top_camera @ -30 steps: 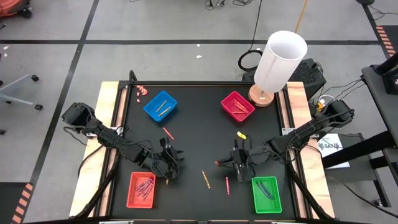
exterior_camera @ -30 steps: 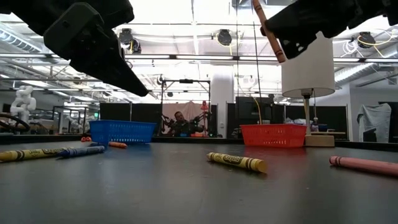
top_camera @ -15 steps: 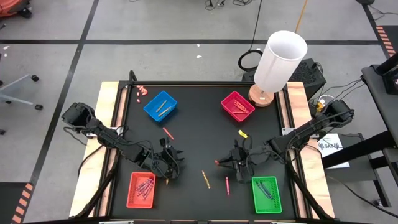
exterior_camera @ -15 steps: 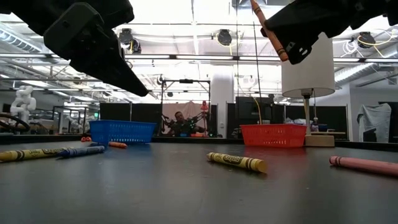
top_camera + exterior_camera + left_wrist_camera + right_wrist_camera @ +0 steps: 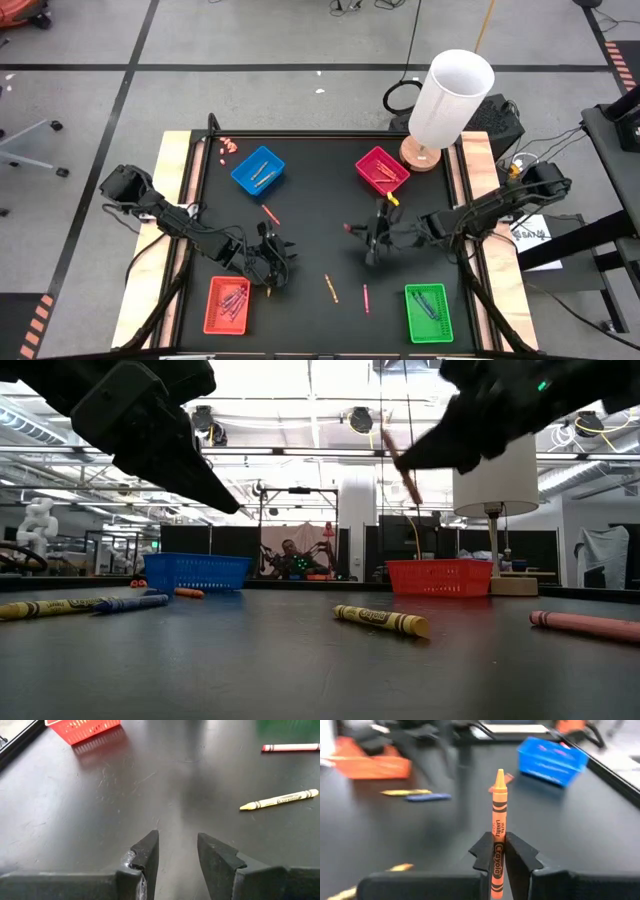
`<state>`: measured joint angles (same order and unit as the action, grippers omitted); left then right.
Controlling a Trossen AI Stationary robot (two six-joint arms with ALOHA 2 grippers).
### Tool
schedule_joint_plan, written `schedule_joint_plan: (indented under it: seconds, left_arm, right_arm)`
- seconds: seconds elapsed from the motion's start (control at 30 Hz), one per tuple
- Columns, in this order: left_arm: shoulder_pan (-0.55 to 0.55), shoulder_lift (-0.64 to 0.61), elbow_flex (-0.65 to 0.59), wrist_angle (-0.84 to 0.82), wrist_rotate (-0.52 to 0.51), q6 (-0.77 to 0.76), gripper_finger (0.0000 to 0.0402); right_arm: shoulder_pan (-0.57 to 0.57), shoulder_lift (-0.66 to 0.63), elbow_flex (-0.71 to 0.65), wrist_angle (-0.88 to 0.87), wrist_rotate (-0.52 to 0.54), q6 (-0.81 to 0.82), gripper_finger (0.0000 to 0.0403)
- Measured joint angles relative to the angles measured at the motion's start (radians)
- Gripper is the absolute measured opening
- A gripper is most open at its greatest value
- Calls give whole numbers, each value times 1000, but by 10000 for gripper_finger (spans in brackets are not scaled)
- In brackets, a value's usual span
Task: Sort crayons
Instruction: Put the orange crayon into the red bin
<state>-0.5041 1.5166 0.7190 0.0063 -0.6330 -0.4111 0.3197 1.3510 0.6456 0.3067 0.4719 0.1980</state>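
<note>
My right gripper (image 5: 499, 851) hangs above the middle of the black table (image 5: 320, 190), on the side toward the magenta tray (image 5: 382, 170), and its two dark fingers are pinched tight on an orange crayon (image 5: 498, 827) that stands roughly upright across the fingertips, sticking out above and below them. In the low view that crayon (image 5: 402, 466) shows as a thin slanted stick held well clear of the tabletop. My left gripper (image 5: 177, 851) waits low over the table near the red tray (image 5: 229, 304), its jaws standing partly apart with nothing between them. Ahead of it on the bare surface lie a yellow crayon (image 5: 280, 800) and, farther off, a red crayon (image 5: 290, 747). From above, loose crayons rest on the table between my two arms: a yellow one (image 5: 330, 288), a pink one (image 5: 365, 298) just beside it, and a red one (image 5: 270, 214) nearer the blue tray (image 5: 258, 170). The blue, magenta, red and green trays (image 5: 430, 312) each hold several crayons already.
</note>
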Motion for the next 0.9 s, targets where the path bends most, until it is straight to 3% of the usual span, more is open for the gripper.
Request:
schedule_joint_plan:
  seconds: [0.27, 0.7, 0.9]
  left_arm:
    - [0, 0, 0, 17, 0, 7, 134]
    - [0, 0, 0, 16, 0, 8, 134]
    - [0, 0, 0, 16, 0, 8, 134]
  right_arm:
    - [-195, -21, 0, -183, -2, 63, 27]
    - [-544, -79, 0, -383, -12, 2, 27]
    - [-685, -56, 0, -386, -121, -21, 27]
